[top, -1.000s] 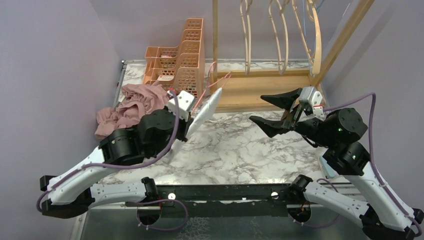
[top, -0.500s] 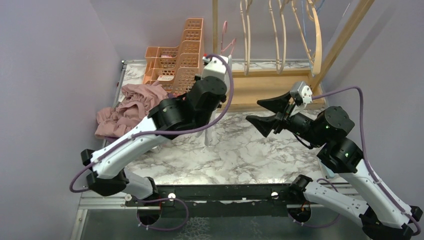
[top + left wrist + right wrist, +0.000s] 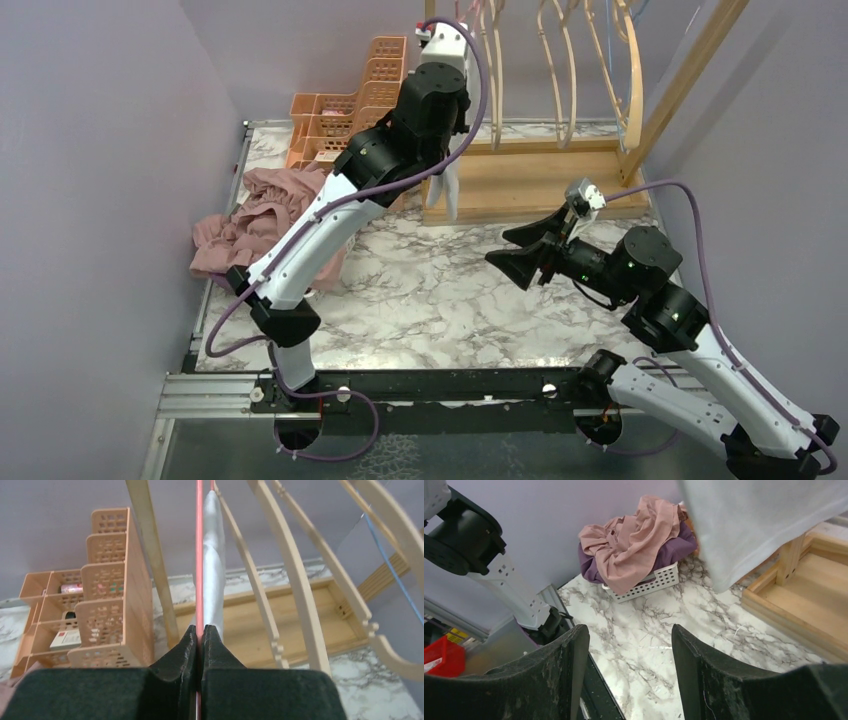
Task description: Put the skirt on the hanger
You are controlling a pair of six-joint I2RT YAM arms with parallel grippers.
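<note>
Three purple walls (image 3: pixel 100 150) close in a marble surface (image 3: pixel 450 300). At its far left stand an orange organizer (image 3: pixel 350 130) and a basket (image 3: pixel 644 587) heaped with pink and purple clothes (image 3: pixel 629 540). At the back sits a wooden frame (image 3: pixel 540 180), with curved wooden hangers (image 3: pixel 560 70) hung above it.

The left gripper (image 3: pixel 201 630) is high at the frame's post, clamped tight on the thin pink hanger (image 3: pixel 199 555). The pale skirt (image 3: pixel 450 195) hangs off that hanger beside the post, with its hem above the frame's base (where it meets the hanger is out of view). The right gripper (image 3: pixel 520 250) hovers over the middle of the surface, spread wide and holding nothing.

Half a second ago the left arm was lower, level with the organizer. It has since risen to the top of the view, lifting the skirt off the surface. The right gripper has dropped slightly, as wide open as before.
</note>
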